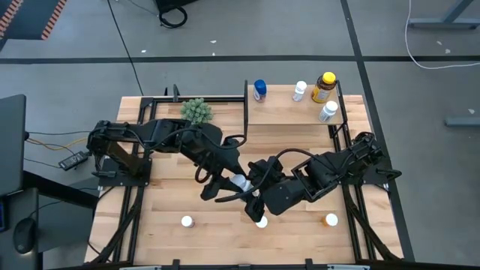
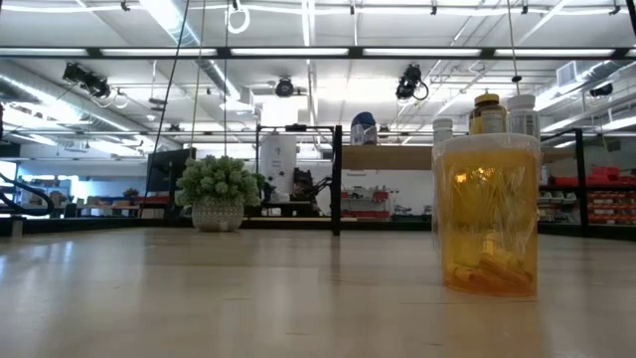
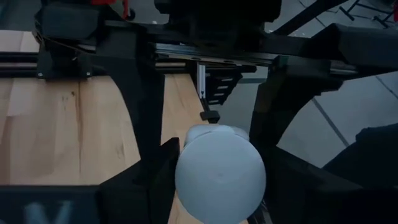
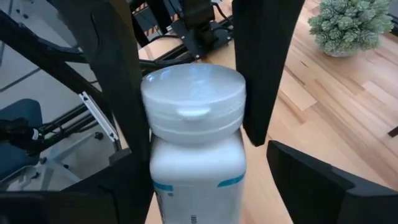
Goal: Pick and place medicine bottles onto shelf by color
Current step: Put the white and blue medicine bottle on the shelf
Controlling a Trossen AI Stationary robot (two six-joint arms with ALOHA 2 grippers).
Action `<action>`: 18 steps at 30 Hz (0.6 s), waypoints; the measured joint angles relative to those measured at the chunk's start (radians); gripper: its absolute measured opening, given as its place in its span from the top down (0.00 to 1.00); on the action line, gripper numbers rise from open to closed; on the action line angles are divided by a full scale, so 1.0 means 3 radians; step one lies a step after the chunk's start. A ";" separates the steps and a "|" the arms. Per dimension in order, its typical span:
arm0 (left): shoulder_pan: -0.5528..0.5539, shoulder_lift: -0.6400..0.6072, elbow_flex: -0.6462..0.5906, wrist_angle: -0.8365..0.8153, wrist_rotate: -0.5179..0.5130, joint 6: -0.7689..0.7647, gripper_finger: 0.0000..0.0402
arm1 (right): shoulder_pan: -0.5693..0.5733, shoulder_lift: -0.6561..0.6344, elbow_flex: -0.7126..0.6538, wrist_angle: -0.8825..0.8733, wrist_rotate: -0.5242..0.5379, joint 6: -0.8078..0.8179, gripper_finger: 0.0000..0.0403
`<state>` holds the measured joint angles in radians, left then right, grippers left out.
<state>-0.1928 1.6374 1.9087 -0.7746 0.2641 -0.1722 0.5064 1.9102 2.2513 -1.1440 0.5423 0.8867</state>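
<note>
We see both arms meeting mid-table over a white bottle [image 1: 240, 182] held off the boards. The left gripper [image 3: 214, 186] clamps its cap between both fingers. The right gripper [image 4: 199, 180] stands wide around the bottle, fingers not clearly touching. On the shelf [image 1: 289, 112] stand 4 bottles, a blue one [image 1: 259, 90] among them

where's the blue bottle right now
In the high view the blue bottle stands on the shelf, at its far left corner beside the black upright divider.
</note>
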 joint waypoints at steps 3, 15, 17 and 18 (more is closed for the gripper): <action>0.0000 -0.0014 0.0000 0.0020 0.0010 -0.0003 0.45 | 0.0000 0.0002 -0.0001 -0.0030 0.0005 -0.0003 0.32; 0.0312 -0.0135 0.0079 -0.0322 0.0025 0.0150 0.41 | -0.0008 0.0003 -0.0003 -0.0102 0.0144 0.0024 0.51; 0.0394 -0.0173 0.0114 -0.0343 0.0027 0.0179 0.41 | -0.0008 0.0003 -0.0003 -0.0116 0.0238 0.0007 0.52; 0.0437 -0.0208 0.0118 -0.0389 -0.0008 0.0202 0.41 | -0.0004 0.0003 -0.0003 -0.0126 0.0261 -0.0001 0.52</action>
<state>-0.0616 1.5751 1.9441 -0.8913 0.2618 -0.1115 0.5051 1.9110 2.2505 -1.1818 0.6207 0.8864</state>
